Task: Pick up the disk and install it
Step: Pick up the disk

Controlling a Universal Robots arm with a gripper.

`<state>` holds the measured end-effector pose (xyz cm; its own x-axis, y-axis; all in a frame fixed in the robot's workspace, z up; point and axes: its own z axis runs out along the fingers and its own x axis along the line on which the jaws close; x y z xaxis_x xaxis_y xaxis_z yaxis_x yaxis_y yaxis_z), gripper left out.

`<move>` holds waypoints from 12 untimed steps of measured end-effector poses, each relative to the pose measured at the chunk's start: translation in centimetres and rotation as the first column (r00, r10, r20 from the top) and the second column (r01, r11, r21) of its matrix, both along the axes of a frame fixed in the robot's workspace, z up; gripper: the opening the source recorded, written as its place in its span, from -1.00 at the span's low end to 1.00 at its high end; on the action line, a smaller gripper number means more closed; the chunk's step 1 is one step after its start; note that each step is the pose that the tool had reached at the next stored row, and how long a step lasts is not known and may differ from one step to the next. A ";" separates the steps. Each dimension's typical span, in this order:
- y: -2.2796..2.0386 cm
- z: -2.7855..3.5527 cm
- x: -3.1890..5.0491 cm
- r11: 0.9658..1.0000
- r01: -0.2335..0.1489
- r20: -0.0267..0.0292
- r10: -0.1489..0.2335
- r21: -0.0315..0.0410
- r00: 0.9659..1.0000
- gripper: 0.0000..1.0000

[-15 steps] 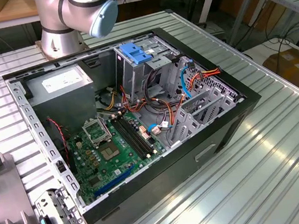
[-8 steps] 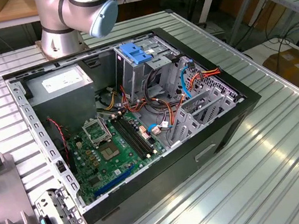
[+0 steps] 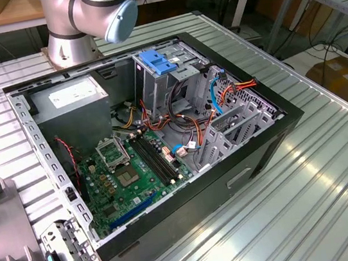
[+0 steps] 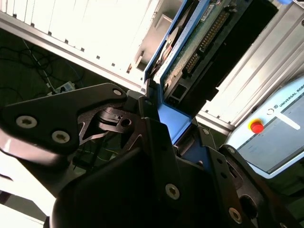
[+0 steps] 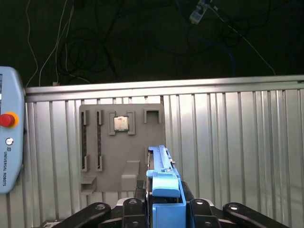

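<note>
A line of dark capital lettering, a maker's name, runs along the edge of the grey-and-blue plastic teach pendant (image 5: 10, 156) in both wrist views (image 4: 280, 133). A small round symbol (image 5: 8, 141) sits between that lettering and the red round stop button (image 5: 5, 119) in the first wrist view.

In the exterior view, a white printed label (image 3: 73, 93) covers the top face of the grey metal power supply box (image 3: 61, 110), in the open black computer case's (image 3: 274, 149) far corner on the exterior view's left. Its print is too small to read.

On the disk (image 4: 199, 57), a flat dark drive in bright blue plastic rails, no print on the green board can be made out.
</note>
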<state>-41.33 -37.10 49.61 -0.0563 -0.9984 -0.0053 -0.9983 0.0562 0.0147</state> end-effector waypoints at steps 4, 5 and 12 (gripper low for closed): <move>0.00 0.00 0.44 1.000 0.000 0.000 0.000 0.000 1.000 -0.25; 0.00 0.00 0.56 1.000 0.000 0.000 0.000 0.000 1.000 -0.25; 0.00 0.00 2.07 1.000 0.000 0.000 0.000 0.000 1.000 -0.25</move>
<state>-39.26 -37.10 49.61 -0.0563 -0.9984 -0.0053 -0.9983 0.0563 0.0147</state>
